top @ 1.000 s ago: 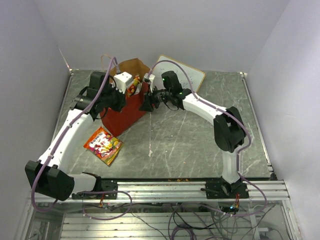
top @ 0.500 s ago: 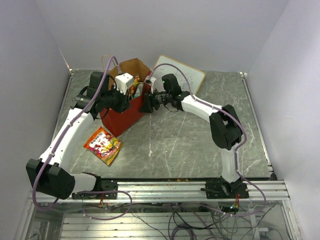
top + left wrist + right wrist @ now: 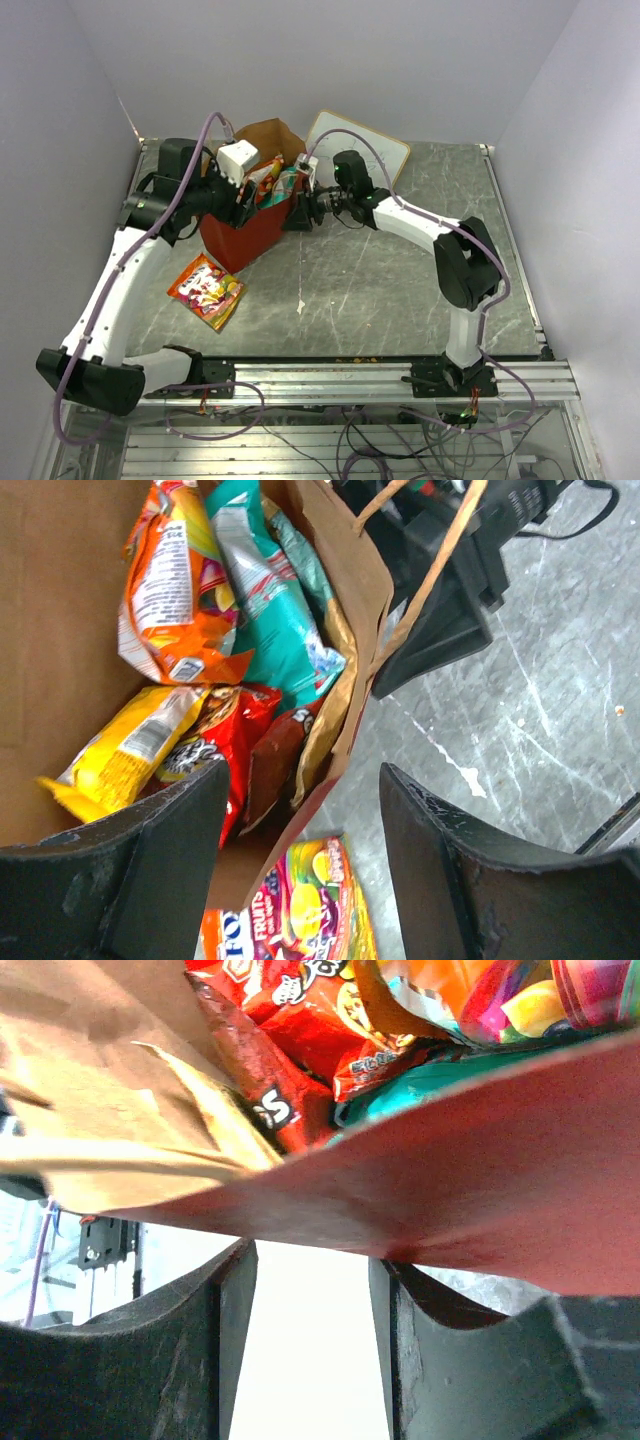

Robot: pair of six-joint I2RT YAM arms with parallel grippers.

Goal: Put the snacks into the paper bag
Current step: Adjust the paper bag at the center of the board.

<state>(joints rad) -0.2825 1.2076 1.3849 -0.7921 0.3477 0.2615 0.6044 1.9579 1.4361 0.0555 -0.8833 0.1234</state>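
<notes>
The red paper bag (image 3: 245, 228) stands at the back left, its brown inside (image 3: 60, 630) facing the left wrist view. Several snacks lie in it: an orange packet (image 3: 165, 590), a teal one (image 3: 268, 615), a yellow one (image 3: 125, 750) and a red one (image 3: 215, 742). One orange fruit packet (image 3: 207, 291) (image 3: 305, 910) lies flat on the table in front of the bag. My left gripper (image 3: 248, 190) (image 3: 300, 800) hangs open over the bag's mouth, holding nothing. My right gripper (image 3: 300, 208) (image 3: 312, 1290) is open against the bag's red outer wall (image 3: 480, 1190), with nothing between its fingers.
A white writing board (image 3: 368, 148) lies behind the right gripper at the back. The bag's thin loop handle (image 3: 430, 575) crosses in front of the right gripper's black finger (image 3: 440, 630). Purple walls close in on three sides of the grey marbled table (image 3: 400, 290).
My left gripper has opened and let go of a packet, which now sits in the bag's mouth. The left arm has risen a little. The right gripper stays beside the bag.
</notes>
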